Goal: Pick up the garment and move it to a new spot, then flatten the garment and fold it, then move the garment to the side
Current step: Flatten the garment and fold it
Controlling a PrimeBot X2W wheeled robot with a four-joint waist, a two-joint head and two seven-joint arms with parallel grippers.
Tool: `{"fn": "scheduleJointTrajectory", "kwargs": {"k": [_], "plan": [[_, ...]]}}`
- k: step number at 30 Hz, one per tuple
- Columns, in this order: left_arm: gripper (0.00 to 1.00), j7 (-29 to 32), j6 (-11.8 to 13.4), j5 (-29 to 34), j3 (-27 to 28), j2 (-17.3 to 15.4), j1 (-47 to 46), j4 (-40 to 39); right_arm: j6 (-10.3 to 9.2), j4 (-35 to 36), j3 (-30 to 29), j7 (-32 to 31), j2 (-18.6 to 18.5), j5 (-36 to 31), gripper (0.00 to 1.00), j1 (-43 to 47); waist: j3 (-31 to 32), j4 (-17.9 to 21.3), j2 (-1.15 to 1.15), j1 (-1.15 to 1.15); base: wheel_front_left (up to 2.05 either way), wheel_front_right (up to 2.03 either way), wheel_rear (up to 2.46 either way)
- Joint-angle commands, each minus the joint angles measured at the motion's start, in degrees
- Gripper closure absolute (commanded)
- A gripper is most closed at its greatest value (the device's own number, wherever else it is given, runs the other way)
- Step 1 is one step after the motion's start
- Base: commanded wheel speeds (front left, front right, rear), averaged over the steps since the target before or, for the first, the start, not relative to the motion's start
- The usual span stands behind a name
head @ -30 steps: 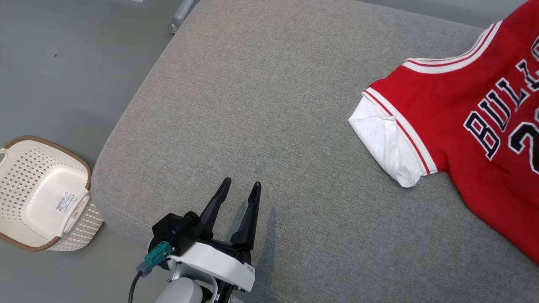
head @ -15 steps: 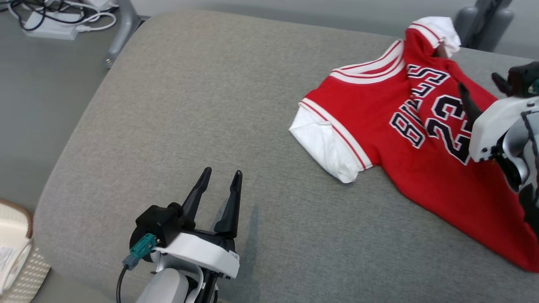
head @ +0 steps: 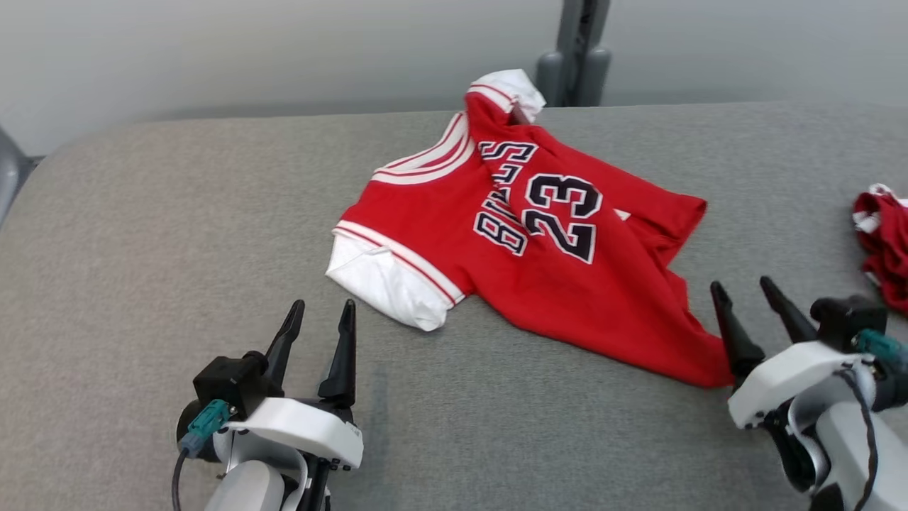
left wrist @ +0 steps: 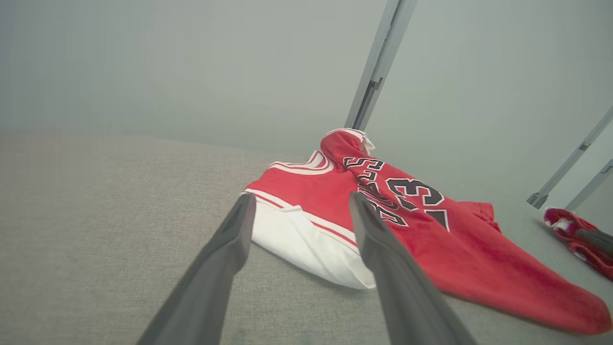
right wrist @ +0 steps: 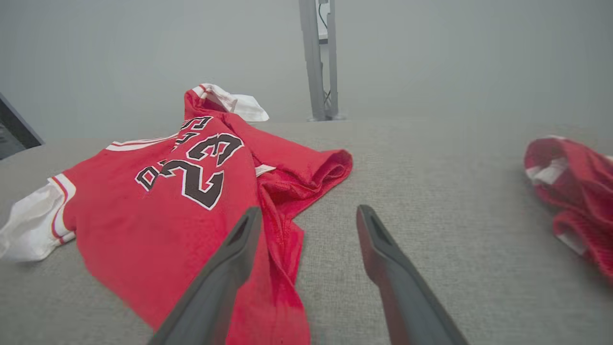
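The garment is a red jersey with white sleeves and the number 23, lying rumpled and partly folded over itself on the grey padded surface. It also lies ahead of the fingers in the left wrist view and in the right wrist view. My left gripper stands open and empty near the front left, short of the white sleeve. Beside the jersey's lower right corner, my right gripper is open and empty.
A second crumpled red and white cloth lies at the right edge, also in the right wrist view. A grey metal post rises behind the far edge of the surface. A pale wall stands behind.
The head camera has swung right, so the jersey now sits mid-view and the basket has left the picture. My right gripper has let go of the jersey and pulled back to its lower right corner.
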State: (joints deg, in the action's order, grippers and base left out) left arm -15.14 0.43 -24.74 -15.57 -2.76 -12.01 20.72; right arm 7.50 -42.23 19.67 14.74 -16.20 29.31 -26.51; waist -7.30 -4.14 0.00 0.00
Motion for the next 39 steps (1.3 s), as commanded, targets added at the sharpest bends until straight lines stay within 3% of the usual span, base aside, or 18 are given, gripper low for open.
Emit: {"fn": "scheduleJointTrajectory", "kwargs": {"k": [1,8,18,28,38,39], "plan": [[0.0,-0.06,0.72,0.46,0.64,-0.29,0.29,1.49,-0.02,2.78,-2.21,0.48,1.2,-0.95,0.0,2.98,2.02,5.17,0.0,0.0,0.0,0.0,0.0],[0.0,0.01,3.12,0.37,2.53,-0.41,-3.55,10.51,-0.02,15.49,-10.05,0.33,7.01,-8.16,0.0,12.85,0.74,11.19,0.0,0.0,0.0,0.0,0.0],[0.0,3.17,6.41,2.69,2.89,-3.79,-14.96,23.56,-0.02,25.53,-13.05,-3.75,11.27,-12.99,0.0,17.09,-2.59,16.27,0.0,0.0,0.0,0.0,0.0],[0.0,7.59,8.22,4.7,1.44,-7.14,-22.79,33.3,-0.02,28.13,-13.47,-4.54,12.57,-13.9,0.0,18.1,-4.87,18.33,0.0,0.0,0.0,0.0,0.0],[0.0,8.17,6.68,5.21,-0.17,-7.89,-26.33,39.05,-0.02,28.43,-14.16,-4.2,13.06,-14.14,0.0,17.94,-6.46,18.24,0.0,0.0,0.0,0.0,0.0],[0.54,7.95,6.45,5.04,-0.23,-7.78,-26.55,39.34,-0.02,28.38,-14.26,-4.23,13.07,-14.25,0.0,17.86,-6.58,18.1,0.0,0.0,0.0,0.0,0.0]]}}
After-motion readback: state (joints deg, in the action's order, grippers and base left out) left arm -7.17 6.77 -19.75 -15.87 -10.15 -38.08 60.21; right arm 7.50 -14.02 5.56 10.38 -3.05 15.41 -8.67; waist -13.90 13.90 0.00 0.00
